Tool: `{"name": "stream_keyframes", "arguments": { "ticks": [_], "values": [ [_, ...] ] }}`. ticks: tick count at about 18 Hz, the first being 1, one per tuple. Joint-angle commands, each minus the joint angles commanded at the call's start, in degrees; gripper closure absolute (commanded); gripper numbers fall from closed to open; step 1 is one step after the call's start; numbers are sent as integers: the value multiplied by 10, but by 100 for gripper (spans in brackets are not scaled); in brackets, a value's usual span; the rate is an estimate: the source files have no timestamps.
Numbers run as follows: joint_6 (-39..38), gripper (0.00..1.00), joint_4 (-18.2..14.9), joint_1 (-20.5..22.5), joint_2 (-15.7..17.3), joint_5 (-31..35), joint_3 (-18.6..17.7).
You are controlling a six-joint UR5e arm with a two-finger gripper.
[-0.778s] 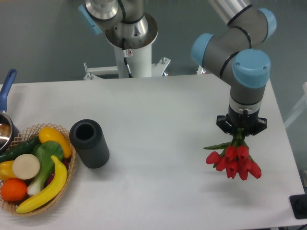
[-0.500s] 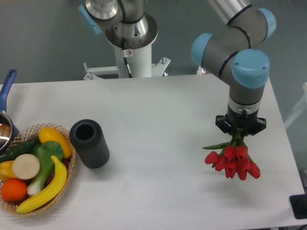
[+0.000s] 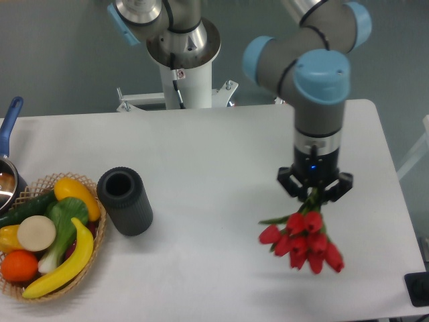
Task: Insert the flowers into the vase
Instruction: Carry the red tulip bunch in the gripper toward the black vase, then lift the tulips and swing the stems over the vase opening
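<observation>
The flowers (image 3: 301, 243), a bunch of red tulip buds with short green stems, hang buds-down from my gripper (image 3: 314, 194), which is shut on their stems above the right half of the table. The bunch is held in the air, above the tabletop. The vase (image 3: 125, 200), dark grey and ribbed with a round open mouth, stands upright on the left part of the table, far to the left of the gripper. Its mouth shows nothing inside.
A woven wicker basket (image 3: 96, 245) of toy fruit and vegetables sits just left of the vase, touching or nearly touching it. A pot with a blue handle (image 3: 8, 127) is at the left edge. A black object (image 3: 418, 288) lies at the table's right front corner.
The gripper has moved left and toward the front of the table with the flowers, closer to the vase. The vase and basket have not moved.
</observation>
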Motion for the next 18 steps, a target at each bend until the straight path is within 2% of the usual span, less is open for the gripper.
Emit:
{"name": "stream_keyframes", "arguments": {
  "ticks": [5,8,12,13,15,18],
  "values": [
    [-20,100,8,-5,25,-112,-1],
    [-38,100,5,2,34,-246,-2],
    [-46,100,19,-3,42,-280,-5],
    [-46,100,26,-3,41,-308,-9],
    [-45,100,39,3,46,-372,-27],
    [-41,100,57,24,79,-453,-71]
  ]
}}
